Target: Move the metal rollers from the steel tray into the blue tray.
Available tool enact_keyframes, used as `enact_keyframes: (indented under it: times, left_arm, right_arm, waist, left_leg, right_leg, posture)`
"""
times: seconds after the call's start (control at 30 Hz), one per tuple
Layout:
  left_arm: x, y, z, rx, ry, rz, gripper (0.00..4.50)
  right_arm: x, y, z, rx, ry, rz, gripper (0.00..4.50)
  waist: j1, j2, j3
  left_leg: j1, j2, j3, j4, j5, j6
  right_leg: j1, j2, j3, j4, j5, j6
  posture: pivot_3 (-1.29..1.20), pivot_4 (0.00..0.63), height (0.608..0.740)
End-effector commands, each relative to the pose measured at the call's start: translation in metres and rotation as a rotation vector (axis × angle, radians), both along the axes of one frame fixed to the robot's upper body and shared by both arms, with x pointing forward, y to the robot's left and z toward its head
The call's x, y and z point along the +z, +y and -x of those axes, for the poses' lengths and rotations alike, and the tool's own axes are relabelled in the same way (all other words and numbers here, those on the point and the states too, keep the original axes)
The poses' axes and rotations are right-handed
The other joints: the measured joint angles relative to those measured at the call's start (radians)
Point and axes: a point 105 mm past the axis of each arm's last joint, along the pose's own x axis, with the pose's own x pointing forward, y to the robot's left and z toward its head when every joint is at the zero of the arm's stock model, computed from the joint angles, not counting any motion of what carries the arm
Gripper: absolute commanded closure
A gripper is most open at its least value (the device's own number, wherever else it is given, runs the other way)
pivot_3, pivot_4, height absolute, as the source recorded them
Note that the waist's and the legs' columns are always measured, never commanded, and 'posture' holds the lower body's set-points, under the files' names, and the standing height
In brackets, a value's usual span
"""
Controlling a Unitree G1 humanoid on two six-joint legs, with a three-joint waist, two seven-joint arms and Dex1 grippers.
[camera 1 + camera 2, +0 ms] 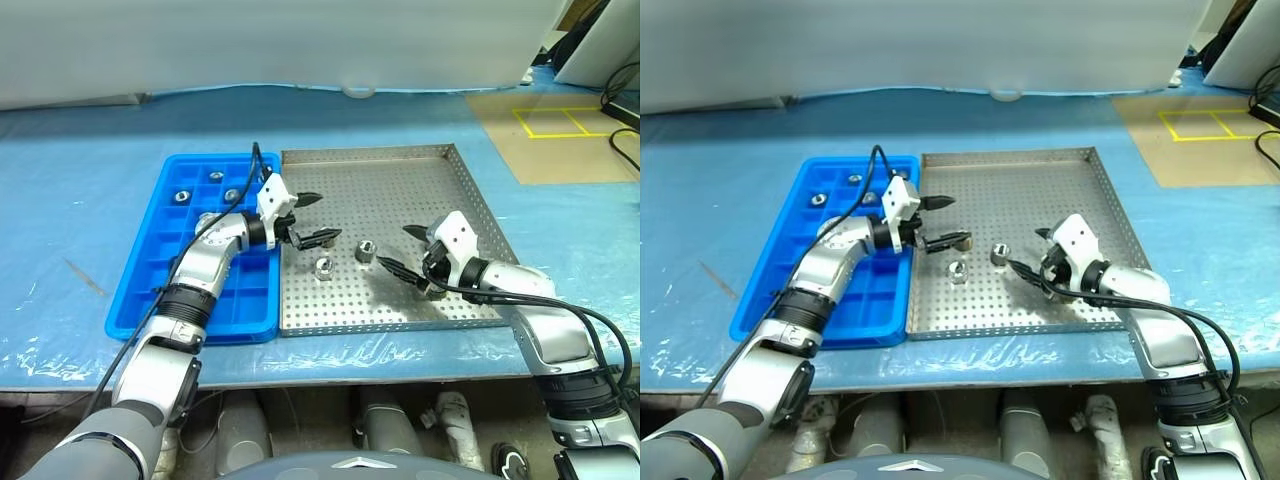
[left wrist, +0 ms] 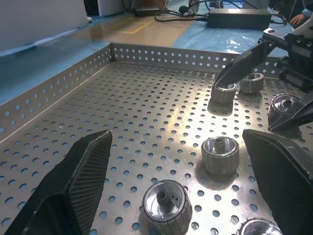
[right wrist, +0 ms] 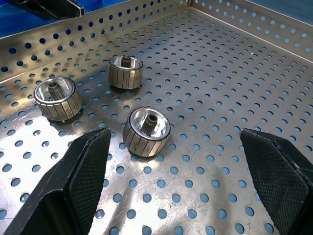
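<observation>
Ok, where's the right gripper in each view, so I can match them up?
Left eye: right gripper over the steel tray's right half, open.
Right eye: same place.
Left wrist: gripper beyond the rollers, facing the camera.
Right wrist: its fingers frame the tray floor.
Shared landmark: the perforated tray.

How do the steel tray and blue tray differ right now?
The steel tray is shiny perforated sheet metal, one open square floor; the blue tray is plastic, narrower, gridded into small compartments. Metal rollers stand loose on the steel tray, while those in the blue tray sit in separate far compartments. Both lie flat, side by side.
</observation>
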Motion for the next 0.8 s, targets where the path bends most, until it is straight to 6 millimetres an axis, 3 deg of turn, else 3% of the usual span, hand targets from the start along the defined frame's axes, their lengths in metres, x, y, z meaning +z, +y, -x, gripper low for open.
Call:
enact_keyframes:
  times: [0.03,0.3,0.6,0.8]
  left_arm:
    - [0.000,-0.001,-0.004,-0.005,-0.004,-0.064,0.00]
    - [0.002,-0.006,-0.013,0.005,0.011,-0.093,0.00]
    - [0.021,-0.031,-0.025,-0.052,-0.011,-0.129,0.00]
    - [0.009,-0.030,-0.031,-0.087,-0.002,-0.285,0.00]
  right_arm:
    - [0.009,0.003,0.002,0.011,-0.046,0.004,0.09]
    - [0.008,0.002,0.005,-0.001,-0.054,0.012,0.09]
    - [0.006,-0.004,0.009,-0.026,-0.054,0.031,0.09]
    - [0.005,-0.007,0.013,-0.045,-0.053,0.033,0.09]
  waist:
    - [0.000,0.000,0.000]
    - [-0.001,0.000,0.000]
    - [-0.001,0.000,0.000]
    - [-0.007,0.000,0.000]
  left_leg:
    - [0.000,0.000,0.000,0.000,0.000,0.000]
    - [0.000,0.000,0.000,0.000,0.000,0.000]
    - [-0.001,-0.001,0.000,0.000,0.000,0.000]
    - [0.000,-0.001,0.000,0.000,0.000,0.000]
  right_leg:
    - [0.000,0.000,0.000,0.000,0.000,0.000]
    - [0.000,0.000,0.000,0.000,0.000,0.000]
    - [0.000,0.000,0.000,-0.001,0.000,0.000]
    - [0.000,0.000,0.001,-0.001,0.000,0.000]
  posture:
    - [-0.20,0.150,0.740]
    - [-0.22,0.150,0.740]
    - [-0.26,0.150,0.740]
    - [-0.29,0.150,0.740]
